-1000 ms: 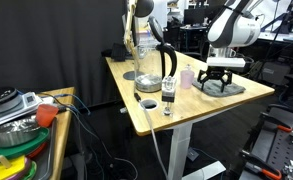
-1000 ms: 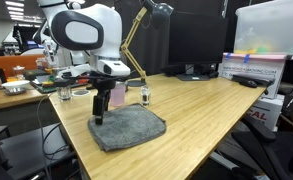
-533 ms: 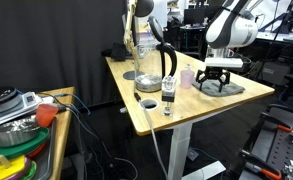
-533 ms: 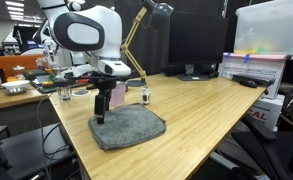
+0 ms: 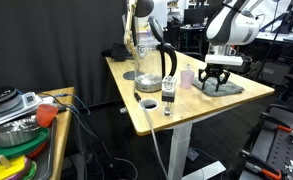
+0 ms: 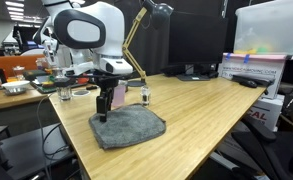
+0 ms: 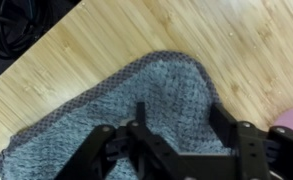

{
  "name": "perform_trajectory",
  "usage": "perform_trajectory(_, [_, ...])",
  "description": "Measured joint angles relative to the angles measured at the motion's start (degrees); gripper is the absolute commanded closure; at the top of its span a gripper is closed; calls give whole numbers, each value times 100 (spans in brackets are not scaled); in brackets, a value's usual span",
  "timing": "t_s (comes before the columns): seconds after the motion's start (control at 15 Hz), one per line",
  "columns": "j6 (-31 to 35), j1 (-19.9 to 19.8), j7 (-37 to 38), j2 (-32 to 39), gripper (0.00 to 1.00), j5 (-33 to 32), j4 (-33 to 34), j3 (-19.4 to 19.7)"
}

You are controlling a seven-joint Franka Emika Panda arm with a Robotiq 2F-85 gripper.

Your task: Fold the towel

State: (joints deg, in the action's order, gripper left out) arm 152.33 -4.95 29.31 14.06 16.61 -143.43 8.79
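A grey towel (image 6: 129, 128) lies flat on the wooden table near its edge; it shows in both exterior views (image 5: 222, 87) and fills the middle of the wrist view (image 7: 136, 100). My gripper (image 6: 104, 112) hangs over the towel's corner, fingers pointing down, close above or touching the cloth. In the wrist view the gripper (image 7: 176, 120) is open, with the two fingers spread wide over the grey cloth and nothing between them.
On the table beside the towel stand a pink cup (image 6: 117, 96), a small bottle (image 6: 144, 96), a glass pitcher (image 5: 146, 62) and a dark-capped bottle (image 5: 168, 96). A side table with bowls (image 5: 16, 120) is nearby. The table edge (image 6: 86, 150) runs close to the towel.
The gripper has shifted slightly along the towel's edge. The towel has not moved.
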Motion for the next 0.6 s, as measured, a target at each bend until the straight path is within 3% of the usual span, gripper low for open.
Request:
perform_trajectory(0.27, [-36,-79,-1,-42,34,50,-14,48])
perform_trajectory(0.47, [-107,-126,-18,-44,65,52,-14,72])
perform_trajectory(0.6, [-211,-131,-45,-52,72,60,-14,68])
